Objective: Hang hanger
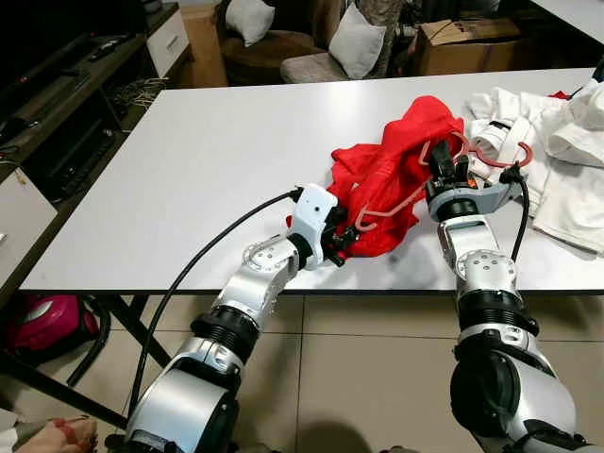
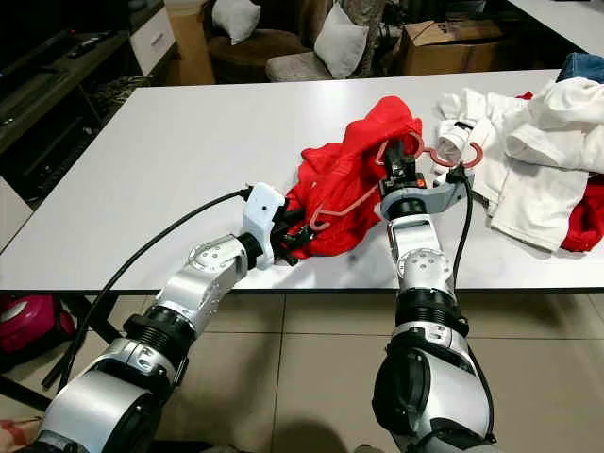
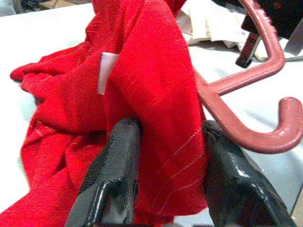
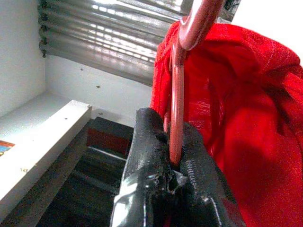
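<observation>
Right claw (image 4: 173,156) pinches the pink hanger (image 1: 401,203); left claw (image 3: 165,175) is open around the red garment (image 1: 396,160).

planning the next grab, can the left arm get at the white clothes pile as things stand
Probably not: the left pincer is open around the red garment, and the right arm with the hanger stands between it and the white clothes.

No text, brand, number or sign can be read. The small white tag (image 3: 107,72) sewn on the red garment (image 3: 142,94) looks blank, and the cardboard box (image 1: 464,42) beyond the worktop's far edge shows no legible print.
</observation>
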`<state>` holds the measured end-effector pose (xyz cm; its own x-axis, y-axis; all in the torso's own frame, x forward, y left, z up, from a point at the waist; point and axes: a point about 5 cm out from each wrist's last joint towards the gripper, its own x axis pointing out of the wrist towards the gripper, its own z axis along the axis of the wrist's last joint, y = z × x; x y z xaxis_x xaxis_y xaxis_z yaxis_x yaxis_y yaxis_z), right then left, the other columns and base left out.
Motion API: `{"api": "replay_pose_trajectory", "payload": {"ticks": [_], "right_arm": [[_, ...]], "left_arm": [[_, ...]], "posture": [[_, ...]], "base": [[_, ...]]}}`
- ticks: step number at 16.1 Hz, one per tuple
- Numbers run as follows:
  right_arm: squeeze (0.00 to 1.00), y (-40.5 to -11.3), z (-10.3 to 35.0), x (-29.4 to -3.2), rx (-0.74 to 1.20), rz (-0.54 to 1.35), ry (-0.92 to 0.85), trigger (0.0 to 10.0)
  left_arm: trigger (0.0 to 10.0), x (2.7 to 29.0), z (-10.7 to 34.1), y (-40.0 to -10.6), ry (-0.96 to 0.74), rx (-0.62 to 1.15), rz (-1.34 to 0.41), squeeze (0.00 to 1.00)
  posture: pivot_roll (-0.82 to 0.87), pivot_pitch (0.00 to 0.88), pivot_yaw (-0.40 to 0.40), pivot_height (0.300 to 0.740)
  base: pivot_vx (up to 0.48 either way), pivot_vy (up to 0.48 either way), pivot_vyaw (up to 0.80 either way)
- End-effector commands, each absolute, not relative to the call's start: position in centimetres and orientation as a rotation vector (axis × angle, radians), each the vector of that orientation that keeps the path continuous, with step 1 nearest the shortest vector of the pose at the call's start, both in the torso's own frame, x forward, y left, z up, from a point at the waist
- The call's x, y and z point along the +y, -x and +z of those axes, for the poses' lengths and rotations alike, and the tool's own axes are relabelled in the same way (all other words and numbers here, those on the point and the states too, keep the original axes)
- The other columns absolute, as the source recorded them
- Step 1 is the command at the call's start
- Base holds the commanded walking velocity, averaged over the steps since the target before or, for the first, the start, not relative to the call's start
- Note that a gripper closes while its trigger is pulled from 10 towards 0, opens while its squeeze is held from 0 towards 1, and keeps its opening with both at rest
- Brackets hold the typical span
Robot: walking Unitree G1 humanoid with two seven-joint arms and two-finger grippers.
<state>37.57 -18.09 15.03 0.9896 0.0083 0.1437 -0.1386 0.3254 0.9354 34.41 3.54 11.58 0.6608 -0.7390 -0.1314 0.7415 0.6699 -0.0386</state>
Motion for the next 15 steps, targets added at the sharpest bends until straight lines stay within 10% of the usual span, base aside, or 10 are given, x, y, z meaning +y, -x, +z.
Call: {"api": "replay_pose_trajectory", "payload": {"ticks": [1,15], "right_arm": [[0.0,-37.5,15.4,-18.1,-0.147,0.108,-1.249,10.0],[0.0,-37.4,15.2,-18.8,-0.158,0.059,-1.265,10.0]], "left_arm": [[0.0,3.7,12.0,-34.7,-0.022,0.125,-0.839,0.0],[0.0,7.4,12.3,-35.6,-0.017,0.092,-0.781,0.0]], "posture": [[-0.18,0.0,0.111,0.74],[-0.16,0.0,0.108,0.74]], "base": [[0.0,0.0,0.0],[0.0,0.0,0.0]]}}
